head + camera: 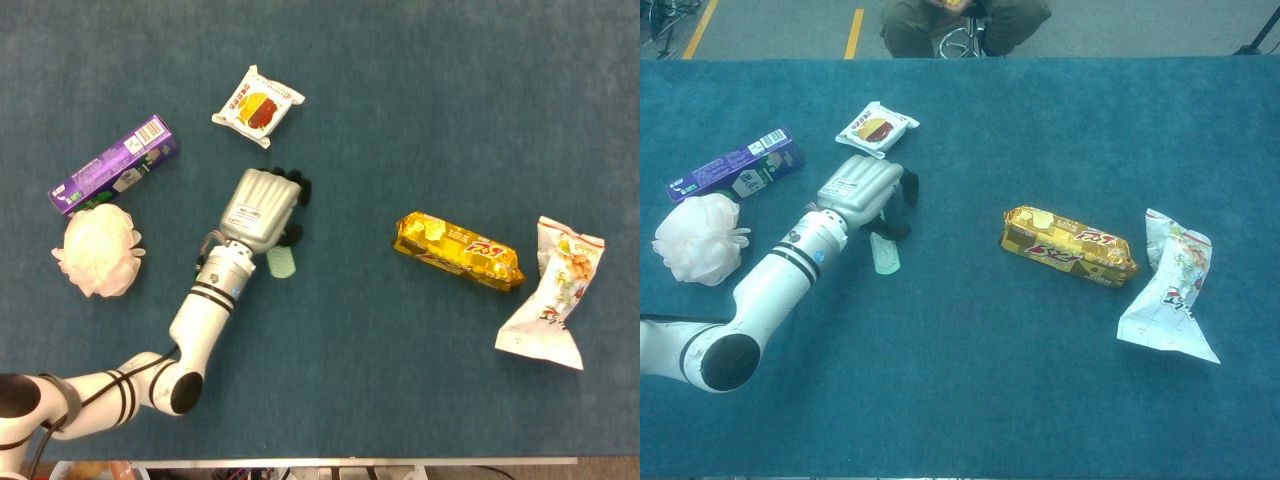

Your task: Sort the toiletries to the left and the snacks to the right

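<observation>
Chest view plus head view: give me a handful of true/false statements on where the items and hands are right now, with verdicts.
1. The left hand is over a pale green item. True.
2. The purple box lies right of the gold snack pack. False: it lies far left of it.
3. The bath pouf sits beside the purple box. True.
4. The right hand holds the white snack bag. False: no right hand is in view.
5. The small white packet lies under the left hand. False: it lies apart, beyond it.
</observation>
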Controlling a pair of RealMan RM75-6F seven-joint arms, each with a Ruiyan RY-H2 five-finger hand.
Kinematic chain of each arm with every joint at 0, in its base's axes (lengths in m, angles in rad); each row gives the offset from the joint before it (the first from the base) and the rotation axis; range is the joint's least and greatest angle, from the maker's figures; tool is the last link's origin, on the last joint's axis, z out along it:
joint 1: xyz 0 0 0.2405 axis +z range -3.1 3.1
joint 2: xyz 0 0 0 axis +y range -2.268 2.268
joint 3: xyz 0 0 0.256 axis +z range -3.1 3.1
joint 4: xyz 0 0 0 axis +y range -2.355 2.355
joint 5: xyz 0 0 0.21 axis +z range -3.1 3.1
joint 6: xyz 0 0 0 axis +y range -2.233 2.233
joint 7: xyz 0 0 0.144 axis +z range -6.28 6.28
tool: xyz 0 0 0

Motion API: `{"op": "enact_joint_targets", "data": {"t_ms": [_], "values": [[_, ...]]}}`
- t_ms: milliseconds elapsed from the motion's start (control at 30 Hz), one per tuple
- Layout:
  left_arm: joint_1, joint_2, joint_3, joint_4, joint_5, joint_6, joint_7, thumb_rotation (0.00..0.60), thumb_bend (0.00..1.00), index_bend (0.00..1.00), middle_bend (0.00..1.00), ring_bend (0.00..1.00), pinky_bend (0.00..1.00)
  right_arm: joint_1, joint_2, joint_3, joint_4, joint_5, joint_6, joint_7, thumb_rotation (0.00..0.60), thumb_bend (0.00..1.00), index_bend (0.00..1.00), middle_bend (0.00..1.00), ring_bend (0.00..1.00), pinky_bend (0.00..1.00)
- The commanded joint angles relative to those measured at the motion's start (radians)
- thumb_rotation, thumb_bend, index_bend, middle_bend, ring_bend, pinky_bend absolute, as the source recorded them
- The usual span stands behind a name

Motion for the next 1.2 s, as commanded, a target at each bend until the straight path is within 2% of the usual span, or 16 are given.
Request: {"op": "enact_joint_targets", "data": {"t_ms": [33, 267, 533, 667, 1000, 1200], "values": [[0.016, 0.013, 0.007, 0.007, -0.002, 0.005, 0.002, 0.6, 0.11, 0.49, 0.42, 0.42, 0.51, 0.0, -0.002, -0.001, 0.003, -0.001, -0.001, 0.002, 0.6, 0.0, 0.43, 0.44, 0.36, 0.52], [0.06, 0.078, 0.016, -0.019, 0.003, 0.054, 0.043, 0.6, 0.11, 0.49, 0.42, 0.42, 0.51, 0.001, -0.01, -0.005, 0.015, 0.0, -0.009, 0.009, 0.6, 0.0, 0.43, 0.44, 0.36, 0.52], [0.137, 0.202, 0.041, -0.114, -0.021, 0.117, 0.139, 0.6, 0.11, 0.49, 0.43, 0.42, 0.51, 0.003, -0.02, -0.008, 0.028, -0.004, -0.009, 0.017, 0.6, 0.0, 0.43, 0.44, 0.36, 0.52], [0.164, 0.243, 0.034, -0.156, -0.039, 0.147, 0.176, 0.6, 0.11, 0.49, 0.43, 0.42, 0.51, 0.003, -0.023, -0.01, 0.029, -0.008, -0.007, 0.019, 0.6, 0.0, 0.43, 0.44, 0.36, 0.52], [0.124, 0.252, 0.012, -0.284, 0.071, 0.19, 0.186, 0.6, 0.11, 0.49, 0.43, 0.42, 0.51, 0.005, -0.03, -0.013, 0.035, -0.009, -0.011, 0.025, 0.6, 0.0, 0.43, 0.44, 0.36, 0.52], [0.065, 0.224, -0.042, -0.273, 0.109, 0.172, 0.158, 0.6, 0.11, 0.49, 0.42, 0.42, 0.51, 0.002, -0.03, -0.013, 0.031, -0.014, -0.001, 0.032, 0.6, 0.0, 0.43, 0.44, 0.36, 0.52]]}}
